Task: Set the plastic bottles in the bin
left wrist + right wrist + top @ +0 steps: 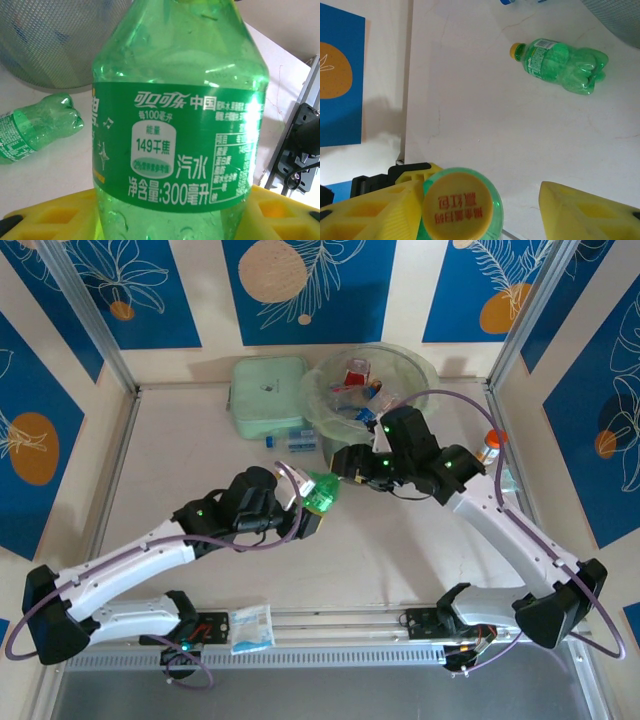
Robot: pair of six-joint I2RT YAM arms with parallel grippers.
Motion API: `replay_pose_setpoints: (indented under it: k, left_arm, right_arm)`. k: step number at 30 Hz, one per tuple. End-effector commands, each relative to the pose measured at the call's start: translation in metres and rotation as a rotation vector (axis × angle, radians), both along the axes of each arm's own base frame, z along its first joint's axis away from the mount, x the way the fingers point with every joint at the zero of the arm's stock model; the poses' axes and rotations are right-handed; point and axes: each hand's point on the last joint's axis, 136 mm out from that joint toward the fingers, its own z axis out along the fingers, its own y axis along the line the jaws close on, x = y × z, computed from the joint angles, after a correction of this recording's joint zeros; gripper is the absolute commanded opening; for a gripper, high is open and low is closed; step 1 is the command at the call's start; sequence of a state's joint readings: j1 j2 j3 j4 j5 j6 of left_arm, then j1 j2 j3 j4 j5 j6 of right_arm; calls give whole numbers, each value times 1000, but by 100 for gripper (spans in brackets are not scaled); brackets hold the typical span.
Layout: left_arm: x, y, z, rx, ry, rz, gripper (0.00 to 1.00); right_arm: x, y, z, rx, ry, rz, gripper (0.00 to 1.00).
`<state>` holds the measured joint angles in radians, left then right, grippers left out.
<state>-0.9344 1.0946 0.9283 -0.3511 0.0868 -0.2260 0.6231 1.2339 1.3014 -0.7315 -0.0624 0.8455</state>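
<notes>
A green plastic bottle (175, 120) with a green label is clamped at its lower body in my left gripper (165, 222), which is shut on it. From above, this bottle (325, 492) hangs over the middle of the table, its top pointing toward my right gripper (350, 468). My right gripper (485, 202) stands open around its yellow cap (458, 209). The left finger (385, 210) touches the cap and the right finger (585, 210) is apart. A second green bottle (560, 62) lies on the table. The bin (400, 365) at the back holds several bottles.
A flat pale green box (268, 398) lies left of the bin, with a blue-labelled bottle (297, 440) just in front of it. An orange-capped vial (490, 445) stands at the right wall. A white-blue packet (252, 628) rests on the front rail.
</notes>
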Motion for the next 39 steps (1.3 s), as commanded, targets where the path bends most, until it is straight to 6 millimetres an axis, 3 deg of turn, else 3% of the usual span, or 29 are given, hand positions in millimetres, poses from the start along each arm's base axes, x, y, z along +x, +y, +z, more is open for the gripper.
replay_pose_setpoints:
  k: [1, 8, 17, 28, 33, 35, 36, 38, 39]
  left_arm:
    - [-4, -4, 12, -31, -32, -32, 40]
    - [-1, -8, 7, -16, -16, -25, 39]
    - [-2, -7, 9, -31, -24, -27, 39]
    - [-2, -8, 7, -25, -24, -31, 39]
    - [0, -7, 7, -19, -25, -24, 40]
    - [1, -7, 8, -19, -28, -17, 44]
    - [3, -6, 7, -13, -30, -8, 52]
    - [8, -4, 6, -4, -34, 26, 76]
    - [11, -3, 6, 0, -37, 46, 83]
  right_arm:
    - [-1, 10, 11, 26, -15, 36, 58]
    - [-9, 10, 10, 0, -26, 42, 56]
    - [-9, 9, 9, -8, -28, 43, 42]
    - [-6, 5, 4, -31, -23, 26, 48]
    - [-8, 9, 6, -33, -24, 50, 33]
    - [-9, 9, 9, -31, -33, 52, 27]
    - [-9, 8, 12, -28, -42, 50, 26]
    - [-9, 7, 20, -17, -67, 56, 24]
    - [-9, 6, 25, -15, -83, 55, 24]
